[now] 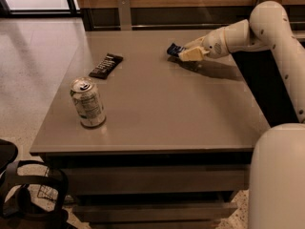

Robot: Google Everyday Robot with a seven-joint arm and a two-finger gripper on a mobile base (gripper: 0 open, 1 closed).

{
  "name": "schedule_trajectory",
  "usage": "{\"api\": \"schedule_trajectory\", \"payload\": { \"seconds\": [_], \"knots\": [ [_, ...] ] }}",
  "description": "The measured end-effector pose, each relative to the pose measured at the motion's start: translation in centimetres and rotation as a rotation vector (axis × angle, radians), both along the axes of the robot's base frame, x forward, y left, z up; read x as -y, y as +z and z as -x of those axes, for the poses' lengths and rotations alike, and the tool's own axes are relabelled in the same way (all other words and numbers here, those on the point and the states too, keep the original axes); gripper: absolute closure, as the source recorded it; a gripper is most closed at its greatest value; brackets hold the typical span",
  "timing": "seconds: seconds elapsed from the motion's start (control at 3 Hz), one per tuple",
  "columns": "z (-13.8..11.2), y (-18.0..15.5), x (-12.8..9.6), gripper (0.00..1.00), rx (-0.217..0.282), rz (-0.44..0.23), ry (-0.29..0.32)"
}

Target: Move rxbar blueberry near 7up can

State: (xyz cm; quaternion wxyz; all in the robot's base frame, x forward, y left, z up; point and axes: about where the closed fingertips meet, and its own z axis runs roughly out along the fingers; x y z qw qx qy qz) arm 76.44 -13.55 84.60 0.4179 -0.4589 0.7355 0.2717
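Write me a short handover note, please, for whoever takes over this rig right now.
Gripper: over the far right part of the table, shut on the rxbar blueberry.
7up can: upright near the front-left corner.
A black-wrapped bar lies behind the can; leave it.
Done: blue bar grasped.
Left: carry it across to the can, set it down beside it, release.
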Motion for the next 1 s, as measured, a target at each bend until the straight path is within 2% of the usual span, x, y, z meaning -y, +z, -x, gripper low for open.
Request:
{"api": "schedule_trajectory", "payload": {
  "seconds": [0.33, 0.67, 1.0],
  "knots": [
    [2.1, 2.8, -0.1, 1.0, 0.033, 0.019, -0.011],
    [2.1, 2.8, -0.1, 1.0, 0.034, 0.02, -0.012],
    [3.7, 3.8, 0.5, 1.0, 0.053, 0.04, -0.025]
  ]
}}
